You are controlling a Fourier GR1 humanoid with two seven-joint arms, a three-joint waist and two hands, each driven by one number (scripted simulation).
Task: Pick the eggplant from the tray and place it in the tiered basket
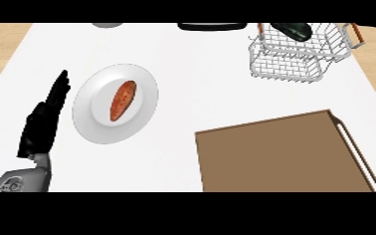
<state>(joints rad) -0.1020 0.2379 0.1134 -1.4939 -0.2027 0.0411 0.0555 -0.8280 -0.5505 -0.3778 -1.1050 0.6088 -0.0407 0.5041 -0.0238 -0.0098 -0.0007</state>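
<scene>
Eggplant (294,29): dark, lying in the top tier of the tiered basket (294,59), far right.
My left hand (46,117): at the left edge, fingers straight, holding nothing.
Plate (92,114): just right of my hand, carrying an orange sausage-shaped food (123,100).
Tray (283,152): brown, near right.
My right hand: out of sight.

So off to the left on the white counter (198,69) there's a white plate (95,122) with an orange-brown sweet potato (123,100) lying lengthwise right in the middle of it. Up along the far edge you can just catch a grey round thing (108,25) and a flat black thing (211,26), both cut off so I can't tell what they are. Light wood (11,42) shows past the counter's left and right edges.
</scene>
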